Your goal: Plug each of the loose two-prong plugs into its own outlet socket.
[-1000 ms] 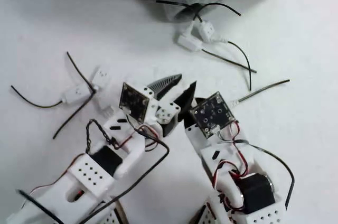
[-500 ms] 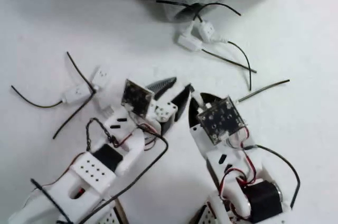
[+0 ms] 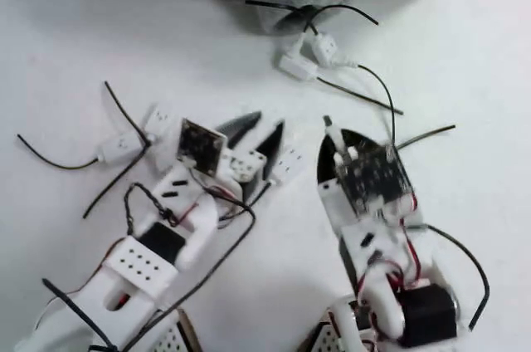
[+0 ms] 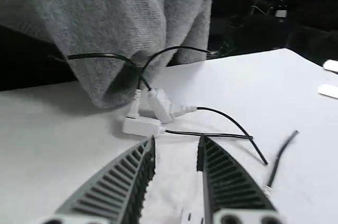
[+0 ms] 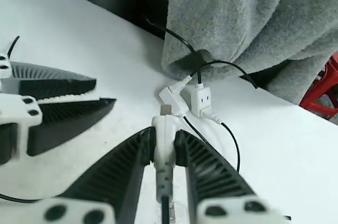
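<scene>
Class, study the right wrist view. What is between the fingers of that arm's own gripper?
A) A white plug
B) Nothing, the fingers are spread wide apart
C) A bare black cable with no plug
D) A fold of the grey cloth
A: the right gripper is shut on a white plug, with its dark ribbed fingers pressed against both sides of the plug.

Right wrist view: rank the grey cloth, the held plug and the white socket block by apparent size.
1. grey cloth, largest by far.
2. held plug, but it is nearest the camera, so its lead over the socket block is unsure.
3. white socket block.
</scene>
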Tool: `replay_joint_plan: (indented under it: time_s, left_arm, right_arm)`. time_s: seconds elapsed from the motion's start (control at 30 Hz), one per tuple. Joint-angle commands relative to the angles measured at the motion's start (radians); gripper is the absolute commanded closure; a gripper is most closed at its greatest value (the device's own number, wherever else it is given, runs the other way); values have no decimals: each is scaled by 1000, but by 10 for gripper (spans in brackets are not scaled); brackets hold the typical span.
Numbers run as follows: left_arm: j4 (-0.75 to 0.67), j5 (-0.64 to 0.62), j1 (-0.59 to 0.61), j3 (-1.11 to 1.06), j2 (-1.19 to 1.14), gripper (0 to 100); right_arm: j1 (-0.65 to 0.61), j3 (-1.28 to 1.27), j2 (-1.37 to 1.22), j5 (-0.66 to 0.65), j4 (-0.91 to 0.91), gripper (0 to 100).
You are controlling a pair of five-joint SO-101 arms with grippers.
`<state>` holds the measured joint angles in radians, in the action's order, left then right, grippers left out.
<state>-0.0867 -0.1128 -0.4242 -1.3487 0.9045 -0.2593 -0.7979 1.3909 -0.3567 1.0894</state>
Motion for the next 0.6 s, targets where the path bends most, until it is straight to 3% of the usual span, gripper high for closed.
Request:
replay_joint_plan:
  time_s: [0.0, 0.23, 0.4, 0.57]
  left_arm:
    - [-3, -6, 113, 41, 1, 854]
    - [20, -6, 291, -8, 1, 854]
    - [18, -6, 325, -28, 1, 857]
    - [18, -2, 325, -43, 1, 857]
  right_arm:
    - [13, 140, -298, -5, 8, 980]
    - [7, 497, -803, -18, 186, 980]
    - [10, 713, -1061, -137, 338, 980]
    - [4, 824, -1241, -155, 390, 980]
